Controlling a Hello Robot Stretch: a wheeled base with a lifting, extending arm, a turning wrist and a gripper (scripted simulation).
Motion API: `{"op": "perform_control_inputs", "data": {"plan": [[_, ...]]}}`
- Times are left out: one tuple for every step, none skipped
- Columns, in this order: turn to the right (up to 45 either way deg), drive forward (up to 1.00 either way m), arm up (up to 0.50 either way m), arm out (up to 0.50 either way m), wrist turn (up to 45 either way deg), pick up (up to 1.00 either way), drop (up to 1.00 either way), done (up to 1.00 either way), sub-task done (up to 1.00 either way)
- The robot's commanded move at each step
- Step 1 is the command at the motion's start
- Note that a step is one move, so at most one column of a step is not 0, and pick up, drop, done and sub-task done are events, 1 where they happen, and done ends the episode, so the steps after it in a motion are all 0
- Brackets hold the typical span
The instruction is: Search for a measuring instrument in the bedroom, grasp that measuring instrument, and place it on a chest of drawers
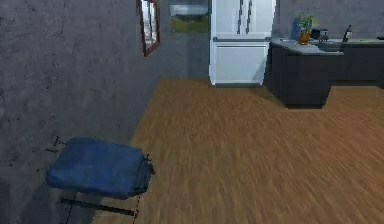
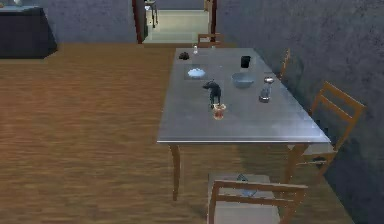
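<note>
Place: wood-floored kitchen-dining room. A white fridge (image 1: 240, 42) stands ahead and a grey tabletop (image 2: 250, 125) lies out on the arm side. I judge this is not the bedroom.
Step in hand: the search, at its first leg, which is to leave this room and find the bedroom.
Measuring instrument: whereabouts cannot be told; the task puts it in a bedroom.
On the tabletop: a bowl (image 2: 242, 78), a small dark figure (image 2: 213, 92) and a few small blobs (too small to name, not worth a detour).
Claw: state cannot be told from these pictures.
Exit: a doorway (image 2: 175, 20) beyond the tabletop's far end.
Doing it well: drive up the open floor. Give the blue padded stool (image 1: 98, 168) at the forward view's lower left a wide berth. Stay off the wooden chairs (image 2: 335, 105) round the tabletop. Stop square at the exit and look through before committing.
</note>
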Motion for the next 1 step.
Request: {"op": "perform_control_inputs", "data": {"plan": [[0.0,0.15,0.0,0.0,0.0,0.0,0.0,0.0,0.0]]}}
